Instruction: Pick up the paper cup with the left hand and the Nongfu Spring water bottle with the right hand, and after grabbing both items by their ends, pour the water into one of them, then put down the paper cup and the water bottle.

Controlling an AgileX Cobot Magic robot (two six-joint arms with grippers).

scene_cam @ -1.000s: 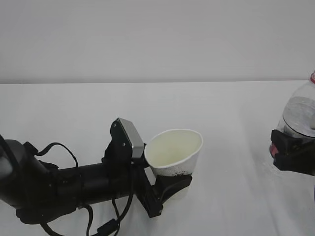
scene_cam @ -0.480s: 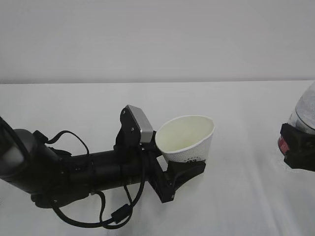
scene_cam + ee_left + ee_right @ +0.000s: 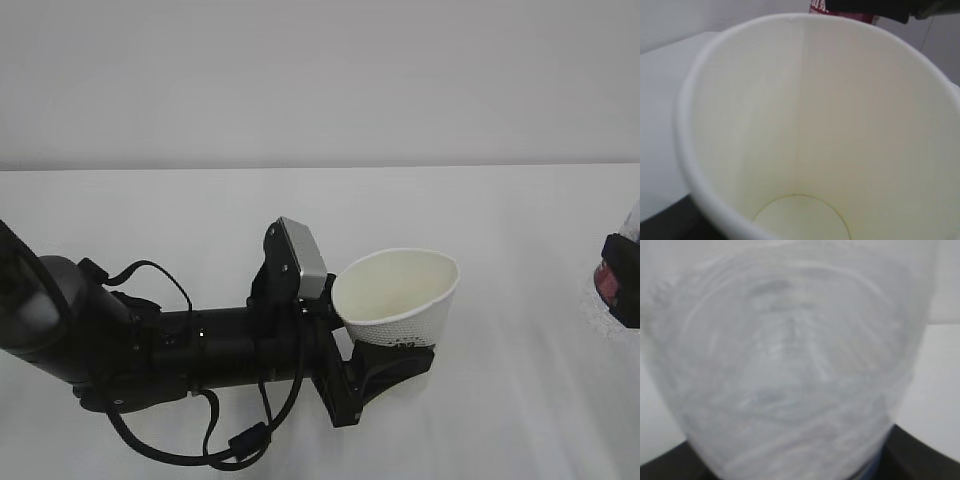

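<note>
The white paper cup (image 3: 398,298) is held above the table, mouth up and leaning slightly, with my left gripper (image 3: 388,368) shut on its lower end. In the left wrist view the paper cup (image 3: 805,125) fills the frame and its inside looks dry. At the right edge my right gripper (image 3: 624,282) is shut on the Nongfu Spring water bottle (image 3: 632,218), of which only a clear sliver and a bit of red label show. In the right wrist view the blurred clear bottle (image 3: 790,365) covers nearly everything. I cannot make out any water. The bottle's red label (image 3: 840,10) peeks over the cup's far rim.
A white table (image 3: 150,220) runs back to a plain pale wall. The black left arm with its cables (image 3: 150,350) lies low across the front left. The bottle stands apart from the cup, well to its right.
My left arm has carried the cup to the right. My right gripper with the bottle has slid right, so most of the bottle has left the exterior view.
</note>
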